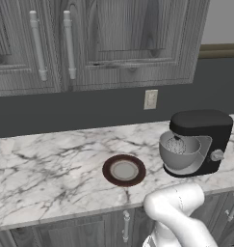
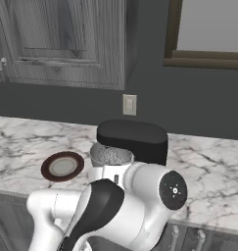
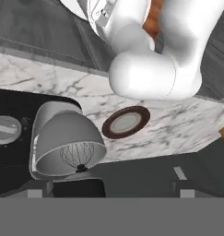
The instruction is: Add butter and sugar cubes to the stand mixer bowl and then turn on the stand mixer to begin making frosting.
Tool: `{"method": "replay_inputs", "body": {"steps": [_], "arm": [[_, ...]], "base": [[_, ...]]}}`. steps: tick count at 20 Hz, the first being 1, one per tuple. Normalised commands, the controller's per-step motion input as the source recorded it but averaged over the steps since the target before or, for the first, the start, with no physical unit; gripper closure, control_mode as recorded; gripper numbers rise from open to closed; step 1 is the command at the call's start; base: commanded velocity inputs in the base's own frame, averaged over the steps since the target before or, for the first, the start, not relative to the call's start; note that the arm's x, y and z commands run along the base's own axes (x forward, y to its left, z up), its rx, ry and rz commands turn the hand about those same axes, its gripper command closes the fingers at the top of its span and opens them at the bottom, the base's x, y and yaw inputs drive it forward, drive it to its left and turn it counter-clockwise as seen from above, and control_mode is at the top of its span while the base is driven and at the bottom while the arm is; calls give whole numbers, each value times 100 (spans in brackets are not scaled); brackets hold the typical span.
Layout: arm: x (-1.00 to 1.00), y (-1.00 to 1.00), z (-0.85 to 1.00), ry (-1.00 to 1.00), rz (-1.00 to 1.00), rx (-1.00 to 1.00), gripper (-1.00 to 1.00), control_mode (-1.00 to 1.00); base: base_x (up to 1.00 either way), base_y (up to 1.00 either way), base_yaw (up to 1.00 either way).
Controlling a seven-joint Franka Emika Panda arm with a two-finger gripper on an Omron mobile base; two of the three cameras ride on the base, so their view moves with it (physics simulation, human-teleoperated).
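The stand mixer (image 1: 201,141) sits at the right of the marble tabletop (image 1: 51,164), its bowl (image 1: 178,153) under the head with the whisk (image 3: 78,156) inside. Left of it, the brown plate (image 1: 123,170) looks bare; I can't spot butter or sugar cubes. My claw (image 3: 109,186) is spread wide, holding nothing. I'd scan for the butter before reaching anywhere.
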Motion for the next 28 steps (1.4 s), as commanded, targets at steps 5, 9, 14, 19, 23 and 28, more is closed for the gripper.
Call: {"method": "replay_inputs", "body": {"steps": [5,9,14,19,23,28], "arm": [[-17,28,-66,-14,-28,55,-100,-100],[-3,40,-49,-10,-29,53,-100,-100],[-22,1,-13,6,0,40,-100,-100],[6,7,-11,1,-1,47,-100,-100],[50,7,-5,0,-6,38,-100,-100],[47,9,-52,5,-5,17,-100,-100]], "base": [[0,0,0],[0,0,0],[0,0,0],[0,0,0],[0,0,0],[0,0,0]]}}
